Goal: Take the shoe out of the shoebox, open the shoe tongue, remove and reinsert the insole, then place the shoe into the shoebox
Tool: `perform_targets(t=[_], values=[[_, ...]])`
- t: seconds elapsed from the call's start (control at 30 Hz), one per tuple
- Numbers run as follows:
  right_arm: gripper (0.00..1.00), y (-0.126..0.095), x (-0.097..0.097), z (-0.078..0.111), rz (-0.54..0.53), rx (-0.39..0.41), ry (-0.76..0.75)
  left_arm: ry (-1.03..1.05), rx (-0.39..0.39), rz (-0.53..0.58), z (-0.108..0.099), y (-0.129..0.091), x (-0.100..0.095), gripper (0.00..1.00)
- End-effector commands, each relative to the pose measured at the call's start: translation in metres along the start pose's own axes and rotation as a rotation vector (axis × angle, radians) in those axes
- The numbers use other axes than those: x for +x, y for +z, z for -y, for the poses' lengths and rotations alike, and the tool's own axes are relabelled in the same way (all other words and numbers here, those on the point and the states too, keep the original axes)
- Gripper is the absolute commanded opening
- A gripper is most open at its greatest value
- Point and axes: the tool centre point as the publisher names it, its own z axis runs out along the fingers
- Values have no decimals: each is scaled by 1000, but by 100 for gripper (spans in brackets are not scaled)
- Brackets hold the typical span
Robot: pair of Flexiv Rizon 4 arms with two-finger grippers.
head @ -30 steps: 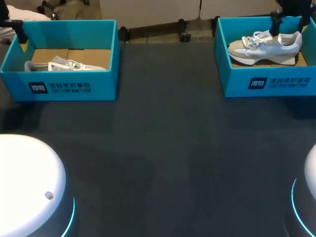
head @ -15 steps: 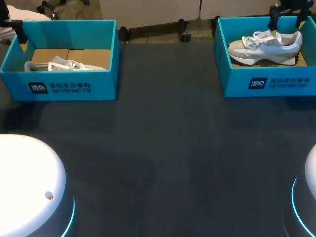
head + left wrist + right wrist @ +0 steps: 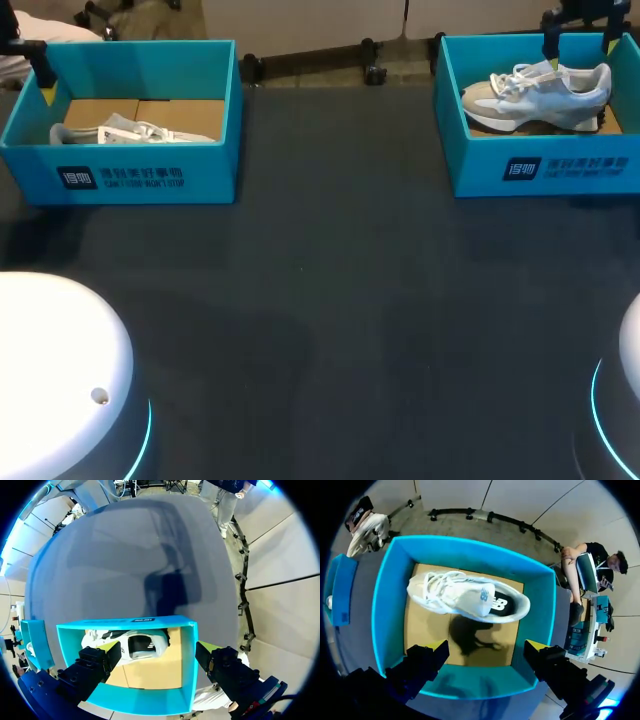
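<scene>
Sitting on a dark, matte surface (image 3: pixel 330 300), 2 open rectangular boxes of teal cardboard each hold 1 white lace-up shoe on a brown cardboard floor. In the right shoebox (image 3: pixel 540 165) the right shoe (image 3: pixel 470 600), smooth white with a grey-tan sole, sits upright below the right tool (image 3: pixel 486 645), whose yellow-tipped fingers are spread with nothing between them. The left shoe (image 3: pixel 135 645) lies low in the left shoebox (image 3: pixel 130 175). The left tool (image 3: pixel 159 649) hovers above that box, likewise spread and touching nothing.
</scene>
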Motion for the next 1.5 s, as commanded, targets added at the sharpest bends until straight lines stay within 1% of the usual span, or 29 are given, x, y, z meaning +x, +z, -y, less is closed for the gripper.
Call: perform_targets(t=[0.03,0.2,0.3,0.33,0.37,0.5,0.53,0.57,0.63,0.7,0.8,0.87,0.9,0.97,1.03,1.07,1.17,1.2,1.23,1.3,1.43,1.47,1.5], values=[[100,26,-16,-26,-13,39,22,1,0,-3,0,-1,0,100],[100,39,-33,-38,19,50,42,1,0,-3,0,-1,0,100],[100,44,-37,-44,21,52,46,1,0,-3,0,-1,0,100],[100,49,-40,-49,43,69,53,1,0,-3,0,-1,0,100],[100,52,-42,-52,30,68,54,1,0,-3,0,-1,0,100],[100,60,-48,-57,42,81,70,1,0,-3,0,-1,0,100],[98,62,-49,-57,43,85,75,1,0,-3,0,-1,0,100],[98,63,-50,-58,42,86,79,1,0,-3,0,-1,0,100],[95,67,-52,-57,48,94,91,1,0,-3,0,-1,0,100],[84,72,-56,-56,33,101,108,1,0,-3,0,-1,0,100],[83,78,-61,-53,33,114,124,1,0,-3,0,-1,0,100],[81,80,-63,-51,25,118,135,1,0,-3,0,-1,0,100],[79,81,-64,-50,25,118,136,1,0,-3,0,-1,0,100],[71,82,-65,-47,22,118,144,1,0,-3,0,-1,0,100],[73,84,-66,-45,19,121,151,1,0,-3,0,-1,0,100],[73,85,-67,-44,17,123,155,1,0,-3,0,-1,0,100],[75,90,-69,-42,5,130,164,1,0,-3,0,-1,0,100],[78,92,-69,-41,5,131,164,1,0,-3,0,-1,0,100],[78,94,-69,-41,4,134,164,1,0,-3,0,-1,0,100],[73,98,-68,-40,1,144,163,1,0,-3,0,-1,0,100],[72,105,-67,-38,-7,154,167,1,0,-3,0,-1,0,100],[69,107,-66,-38,-8,158,167,1,0,-3,0,-1,0,100],[69,109,-66,-37,-12,161,167,1,0,-3,0,-1,0,100]])
